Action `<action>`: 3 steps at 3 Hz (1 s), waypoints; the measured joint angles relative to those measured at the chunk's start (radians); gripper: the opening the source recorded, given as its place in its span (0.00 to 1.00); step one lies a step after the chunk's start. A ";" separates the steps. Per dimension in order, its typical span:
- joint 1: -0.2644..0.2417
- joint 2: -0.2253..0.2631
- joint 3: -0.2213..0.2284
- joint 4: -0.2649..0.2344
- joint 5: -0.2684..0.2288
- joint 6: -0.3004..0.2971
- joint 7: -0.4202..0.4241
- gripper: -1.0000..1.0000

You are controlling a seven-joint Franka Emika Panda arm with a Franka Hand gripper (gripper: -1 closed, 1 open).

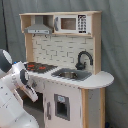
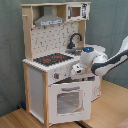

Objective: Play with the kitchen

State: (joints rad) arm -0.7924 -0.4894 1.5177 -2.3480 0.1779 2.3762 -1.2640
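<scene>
Toy kitchen [image 2: 47,95], arm's fingers [image 2: 74,73] by its front edge, cannot tell if spread

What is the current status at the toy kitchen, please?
Gripper at the kitchen front, just above the oven door; finger state unclear. Oven door looks shut. Nothing seen in the way.

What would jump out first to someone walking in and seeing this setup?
The big white and wood toy kitchen fills the middle of both exterior views, with a red-ringed black hob on the counter, a black faucet over the steel sink, and a microwave up top. A white robot arm reaches in from the second exterior view's right, its hand near the front of the kitchen above the windowed oven door.
</scene>
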 joint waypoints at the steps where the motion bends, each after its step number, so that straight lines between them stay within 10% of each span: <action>1: -0.057 0.005 0.075 0.000 0.006 0.032 0.012 0.00; 3: -0.131 0.004 0.188 0.000 0.049 0.075 0.129 0.00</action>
State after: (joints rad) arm -0.9230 -0.4850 1.7057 -2.3482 0.2274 2.4511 -1.1349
